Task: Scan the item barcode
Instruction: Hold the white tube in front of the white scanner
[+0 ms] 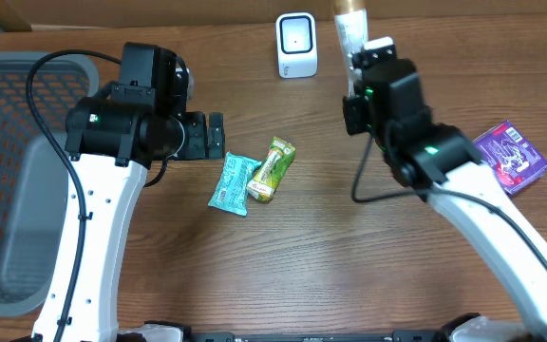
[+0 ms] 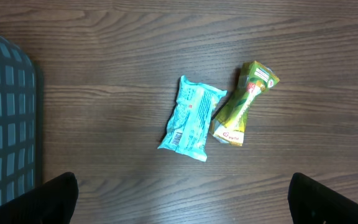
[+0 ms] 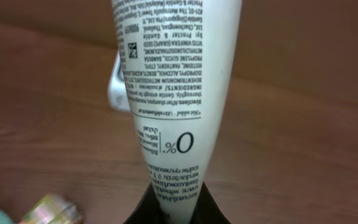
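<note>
overhead: fixed above, straight down on whole table (image 1: 302,266) | left wrist: downward, medium range; shares teal packet (image 2: 190,118), green packet (image 2: 241,102) with overhead | right wrist: close on white tube (image 3: 173,93), facing overhead's 12 o'clock; tube shared

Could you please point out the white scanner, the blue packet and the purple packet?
white scanner (image 1: 296,45), overhead view, front face.
blue packet (image 2: 190,118), left wrist view, printed middle.
purple packet (image 1: 511,157), overhead view, middle.
</note>
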You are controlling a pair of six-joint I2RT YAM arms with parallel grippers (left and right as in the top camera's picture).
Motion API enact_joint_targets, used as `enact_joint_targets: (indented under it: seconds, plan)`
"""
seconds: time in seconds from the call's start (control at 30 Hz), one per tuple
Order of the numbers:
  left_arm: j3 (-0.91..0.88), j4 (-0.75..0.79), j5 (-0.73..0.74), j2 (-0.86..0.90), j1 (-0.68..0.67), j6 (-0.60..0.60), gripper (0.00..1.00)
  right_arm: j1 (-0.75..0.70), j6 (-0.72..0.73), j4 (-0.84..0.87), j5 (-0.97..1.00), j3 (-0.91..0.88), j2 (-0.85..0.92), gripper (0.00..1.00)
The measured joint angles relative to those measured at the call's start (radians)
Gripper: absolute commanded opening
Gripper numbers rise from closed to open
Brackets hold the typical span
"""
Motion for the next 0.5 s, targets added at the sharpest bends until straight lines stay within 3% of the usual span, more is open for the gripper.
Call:
enact_joint_targets:
  seconds: [0.23, 0.4, 0.5]
  plan:
    - [0.000, 0.001, 0.000, 0.000, 0.000, 0.000, 0.99, 0.069, -0.267, 0.346, 0.316, 0.000, 0.099, 0.04]
    - [0.000, 0.000, 0.000, 0.000, 0.000, 0.000, 1.00, 0.098, -0.591, 0.678, 0.434, 0.010, 0.134, 0.04]
    - [0.000, 0.000, 0.000, 0.000, 0.000, 0.000, 1.00, 0.097, -0.765, 0.793, 0.470, 0.024, 0.179, 0.04]
